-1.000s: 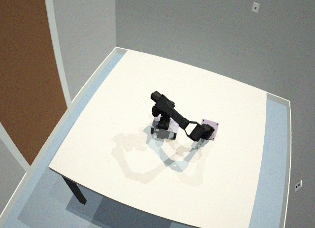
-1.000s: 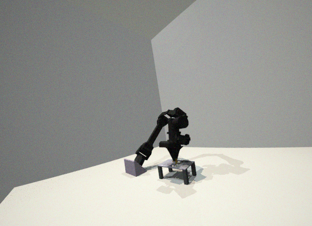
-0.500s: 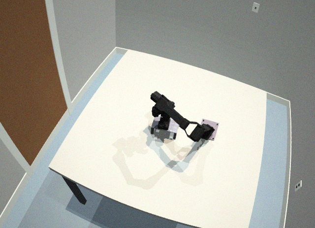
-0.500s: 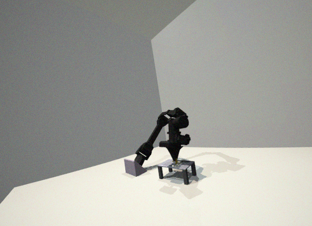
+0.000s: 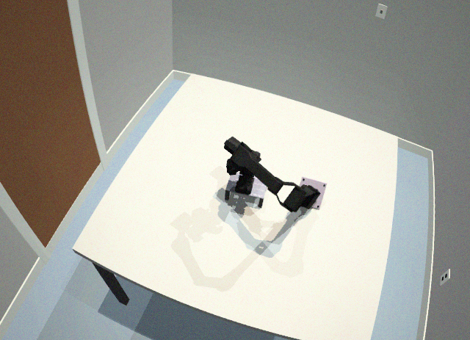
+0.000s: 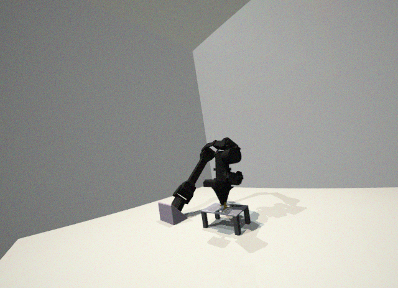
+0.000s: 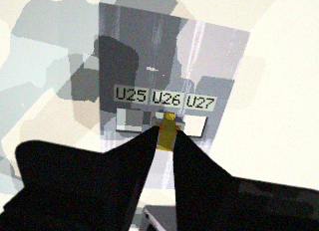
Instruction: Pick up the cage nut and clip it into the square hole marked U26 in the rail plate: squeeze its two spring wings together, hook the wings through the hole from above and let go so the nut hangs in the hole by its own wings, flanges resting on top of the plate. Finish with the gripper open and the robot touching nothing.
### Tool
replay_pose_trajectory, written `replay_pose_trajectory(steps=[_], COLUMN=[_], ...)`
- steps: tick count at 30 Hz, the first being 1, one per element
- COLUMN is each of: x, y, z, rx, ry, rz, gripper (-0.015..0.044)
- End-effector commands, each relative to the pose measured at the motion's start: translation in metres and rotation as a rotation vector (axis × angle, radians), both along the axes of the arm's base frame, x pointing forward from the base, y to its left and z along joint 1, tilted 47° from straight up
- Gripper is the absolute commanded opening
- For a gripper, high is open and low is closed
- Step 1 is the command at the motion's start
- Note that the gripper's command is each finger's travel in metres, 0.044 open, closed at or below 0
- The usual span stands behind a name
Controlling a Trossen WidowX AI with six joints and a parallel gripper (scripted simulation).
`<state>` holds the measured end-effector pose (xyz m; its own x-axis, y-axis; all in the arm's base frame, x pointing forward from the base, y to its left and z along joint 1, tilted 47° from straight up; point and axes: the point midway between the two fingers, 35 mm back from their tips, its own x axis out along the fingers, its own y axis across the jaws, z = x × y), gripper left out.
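Over U26, the gripper (image 6: 222,204) (image 7: 166,132) clamps the cage nut (image 6: 225,205) (image 7: 166,135); pickup done; seating unclear; release and retreat remain.

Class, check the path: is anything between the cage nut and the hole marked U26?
Nothing visible. The gripper pinches the cage nut right over the U26 hole; whether its wings are inside is hidden.

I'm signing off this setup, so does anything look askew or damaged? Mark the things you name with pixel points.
Nothing stands out: the plate (image 6: 210,209) (image 7: 214,52) stands level on its legs, and the gripper (image 6: 222,204) (image 7: 166,132) holds the nut (image 7: 166,137) near U26.
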<state>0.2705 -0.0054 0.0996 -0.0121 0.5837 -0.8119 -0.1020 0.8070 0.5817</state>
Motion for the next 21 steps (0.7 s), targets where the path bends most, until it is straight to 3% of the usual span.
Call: replay_pose_trajectory(steps=[1,21], x=[-0.0006,-0.0006], y=[-0.0006,0.0004], z=[-0.0002,0.0001], rx=[-0.008,-0.025], ry=[0.001,-0.001], rz=[-0.001,-0.002], gripper=[0.0037,0.0037])
